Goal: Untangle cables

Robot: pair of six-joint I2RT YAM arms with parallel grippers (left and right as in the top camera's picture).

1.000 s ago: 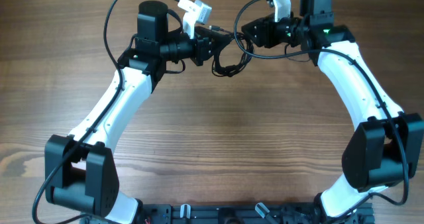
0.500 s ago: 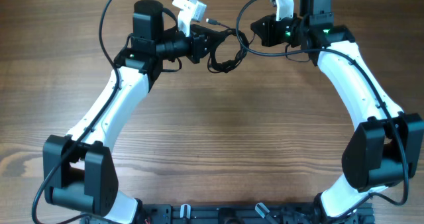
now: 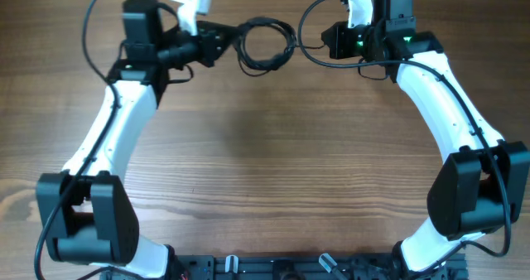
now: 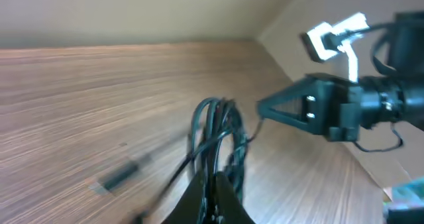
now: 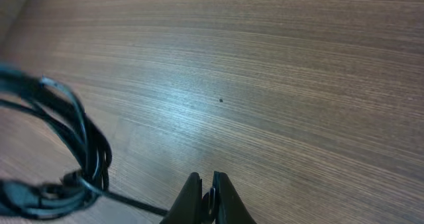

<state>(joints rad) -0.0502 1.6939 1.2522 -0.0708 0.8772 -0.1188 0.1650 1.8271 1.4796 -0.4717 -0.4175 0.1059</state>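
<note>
The cables (image 3: 258, 63) form a loose black coil hanging between my two grippers near the table's far edge. My left gripper (image 3: 222, 40) is shut on the coil's left side; in the left wrist view its jaws (image 4: 216, 181) pinch several strands of the cables (image 4: 228, 128), and a blurred plug end (image 4: 122, 174) trails to the left. My right gripper (image 3: 325, 40) sits just right of the coil. The right wrist view shows it (image 5: 207, 184) shut on a thin strand end that runs back to the cables (image 5: 89, 151) at the left.
Bare wooden table (image 3: 273, 164) lies below and in front of both arms. A pale wall edge (image 4: 311, 12) rises just behind the grippers. Thick black arm wires (image 3: 99, 23) loop above the left arm.
My left arm has swung left, drawing the coil with it and opening it into a wider loop. The right gripper has shut on a strand and stayed in place.
</note>
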